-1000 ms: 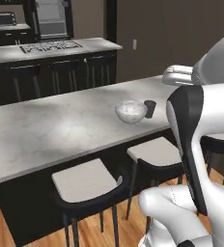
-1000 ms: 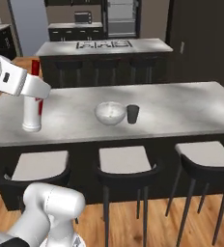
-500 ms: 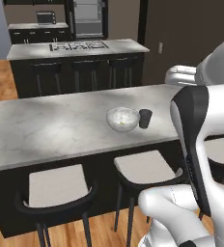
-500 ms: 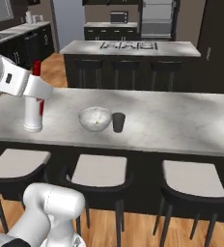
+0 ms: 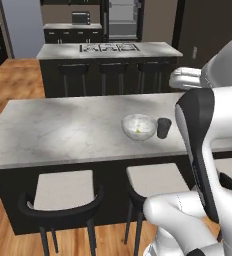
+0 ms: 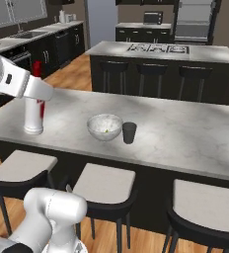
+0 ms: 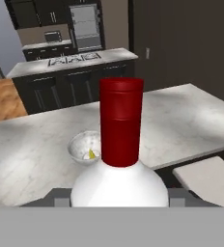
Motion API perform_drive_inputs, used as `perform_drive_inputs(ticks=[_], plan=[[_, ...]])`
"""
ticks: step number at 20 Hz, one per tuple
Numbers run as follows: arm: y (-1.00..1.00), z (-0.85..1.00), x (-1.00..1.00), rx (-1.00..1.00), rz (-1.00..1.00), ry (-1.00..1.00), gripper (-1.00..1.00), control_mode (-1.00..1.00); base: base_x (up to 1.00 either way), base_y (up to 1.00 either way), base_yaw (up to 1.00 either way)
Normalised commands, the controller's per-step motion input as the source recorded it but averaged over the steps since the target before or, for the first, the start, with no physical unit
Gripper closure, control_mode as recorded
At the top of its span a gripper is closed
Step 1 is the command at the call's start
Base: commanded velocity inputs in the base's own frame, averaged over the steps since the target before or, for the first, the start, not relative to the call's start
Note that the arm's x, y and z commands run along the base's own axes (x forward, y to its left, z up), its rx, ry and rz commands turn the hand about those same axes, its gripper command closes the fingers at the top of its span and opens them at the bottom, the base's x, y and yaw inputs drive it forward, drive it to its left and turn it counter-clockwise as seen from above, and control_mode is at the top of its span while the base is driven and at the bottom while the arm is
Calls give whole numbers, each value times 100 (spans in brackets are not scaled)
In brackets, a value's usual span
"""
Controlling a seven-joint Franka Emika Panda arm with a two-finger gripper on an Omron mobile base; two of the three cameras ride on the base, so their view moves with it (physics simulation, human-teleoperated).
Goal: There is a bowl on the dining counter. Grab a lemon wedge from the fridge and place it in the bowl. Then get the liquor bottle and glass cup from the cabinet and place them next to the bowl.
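End effector (image 7: 119, 202) clamped on liquor bottle (image 7: 119, 159): white rounded body, red cylindrical cap, held upright above marble worktop (image 6: 185, 133). Glossy round bowl (image 6: 105, 126) holds yellow lemon wedge (image 7: 91, 154); smoky tapered glass cup (image 6: 129, 132) just beside bowl.

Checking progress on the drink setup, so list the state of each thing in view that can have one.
Pale grey-white glossy bowl: upright on the marble dining counter, holding the tiny yellow lemon wedge.
Smoky grey glass cup: upright beside the bowl.
White liquor bottle with red cap: upright, capped.
Gripper: shut on the bottle.
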Motion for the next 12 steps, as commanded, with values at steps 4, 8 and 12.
perform_drive_inputs(ticks=[4, 8, 12], plan=[[19, 0, 51, 0, 6, 3, 100, -100, 0, 0, 0], [70, -12, 36, -7, 1, -1, 100, -100, 0, 0, 0], [71, -36, 44, -11, 0, -4, 100, -100, 0, 0, 0]])
